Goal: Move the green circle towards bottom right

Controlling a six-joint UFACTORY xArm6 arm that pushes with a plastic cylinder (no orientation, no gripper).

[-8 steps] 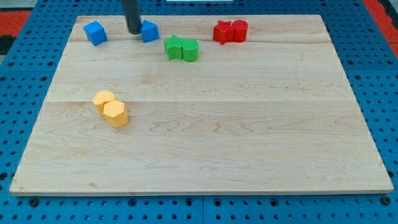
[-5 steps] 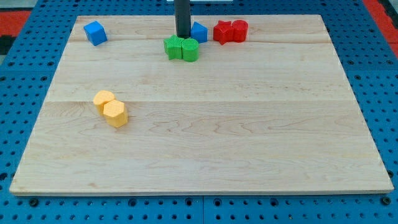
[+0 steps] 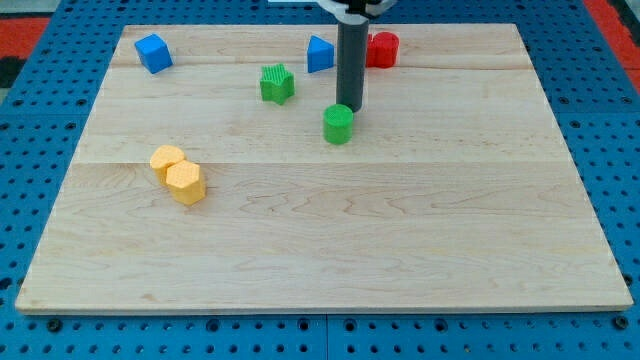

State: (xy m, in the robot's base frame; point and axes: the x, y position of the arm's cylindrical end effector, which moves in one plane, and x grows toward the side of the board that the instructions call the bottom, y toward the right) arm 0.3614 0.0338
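The green circle (image 3: 339, 124) lies on the wooden board (image 3: 320, 230), a little above its middle. My tip (image 3: 349, 106) is just above and slightly right of it, touching or nearly touching its upper edge. A green star-like block (image 3: 277, 83) sits apart to the upper left of the circle.
A blue block (image 3: 320, 54) stands just left of the rod near the top. A red block (image 3: 382, 49) shows to the rod's right, partly hidden by it. Another blue block (image 3: 153, 52) is at top left. Two yellow blocks (image 3: 178, 175) touch each other at left.
My tip swept right along the top, carrying a blue block to top centre, then came down and pushed the green circle away from the other green block, down and to the right.
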